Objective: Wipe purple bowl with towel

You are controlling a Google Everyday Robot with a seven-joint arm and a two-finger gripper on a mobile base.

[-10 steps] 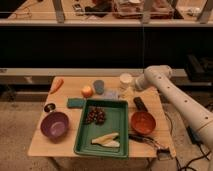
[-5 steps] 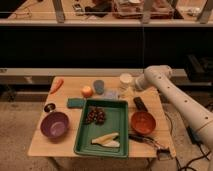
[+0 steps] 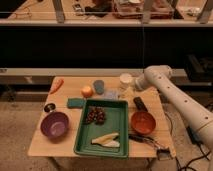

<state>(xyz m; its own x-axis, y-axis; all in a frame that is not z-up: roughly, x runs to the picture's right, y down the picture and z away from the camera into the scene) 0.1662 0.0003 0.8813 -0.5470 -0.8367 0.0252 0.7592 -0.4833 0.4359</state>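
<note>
Nearest me, the green tray [image 3: 114,122] sits at the middle of the wooden table [image 3: 42,146], and I take every place from it. In the tray's front part lie some pale, long pieces of food [image 3: 106,140]; in its far left part sits a dark cluster [image 3: 95,116] that I cannot identify.

The purple bowl [image 3: 54,125] stands upright just left of the tray, apart from it, near the table's front left. It is round and fairly deep, with a lighter rim and a darker violet inside, and I see nothing in it. Right of the tray stands an orange-brown bowl [image 3: 143,122], with a thin dark utensil [image 3: 147,142] lying in front of it.

Farther back, a green sponge [image 3: 76,103] lies at the tray's far left corner, with a small dark round thing [image 3: 49,107] left of that. A black object [image 3: 138,104] lies off the far right corner.

Beyond the tray's far edge are an orange fruit [image 3: 87,91], a grey-blue cup [image 3: 99,86] and a pale patch I take for the towel [image 3: 111,94] — well apart from the purple bowl. A carrot [image 3: 56,85] lies far left and a white cup [image 3: 125,80] far right.

The gripper [image 3: 127,90] hangs beyond the tray's far right corner, beside the white cup and near the towel — whether it is spread or closed I cannot tell.
</note>
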